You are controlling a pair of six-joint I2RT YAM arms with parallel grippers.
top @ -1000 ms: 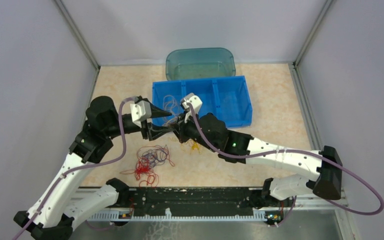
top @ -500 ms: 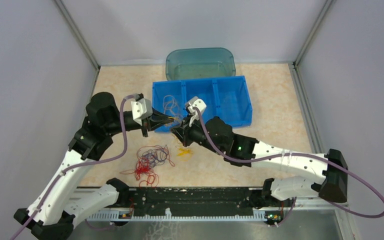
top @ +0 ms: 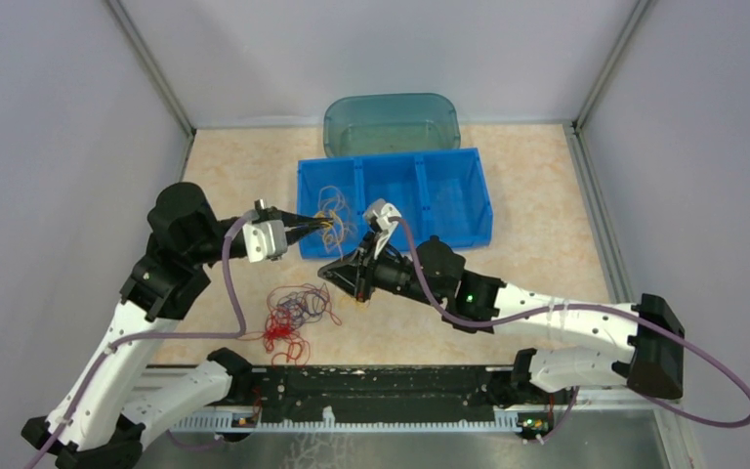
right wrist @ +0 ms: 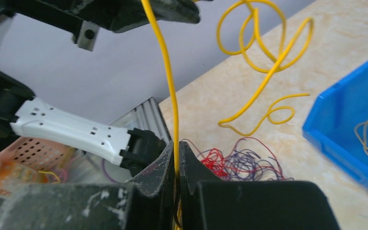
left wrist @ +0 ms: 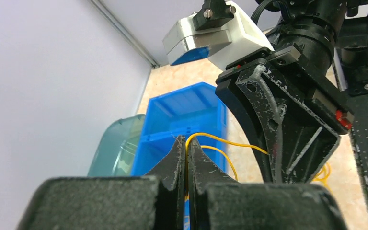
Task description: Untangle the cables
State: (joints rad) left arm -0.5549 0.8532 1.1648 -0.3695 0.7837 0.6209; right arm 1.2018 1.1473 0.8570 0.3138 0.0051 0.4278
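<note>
Cables [top: 291,315] in red and dark purple lie in a loose clump on the table [top: 547,244], close to my bases and apart from both pincers. From above, my left pincer [top: 324,226] points right, at the near left corner of the blue bin [top: 454,200]. My right pincer [top: 327,274] points left, just in front of that bin. A yellow cable [top: 331,234] runs between the two. An orange strand [top: 333,201] sits in the bin's left compartment, and a teal tub [top: 391,122] stands behind the bin.

Through my left wrist camera, the left pincer [left wrist: 187,149] is pinched tight on the yellow cable [left wrist: 220,142], which arcs away to the right, where my right pincer looms close. The blue bin [left wrist: 182,115] and the teal tub [left wrist: 115,148] lie beyond.

Through my right wrist camera, the right pincer [right wrist: 177,149] is clamped on the yellow cable [right wrist: 170,91]. It rises straight to the left pincer [right wrist: 165,12] at the top edge, and its free length curls in loops in the air. The clump of cables [right wrist: 235,160] rests on the table [right wrist: 211,103] past my fingertips, near the bin [right wrist: 340,129].
</note>
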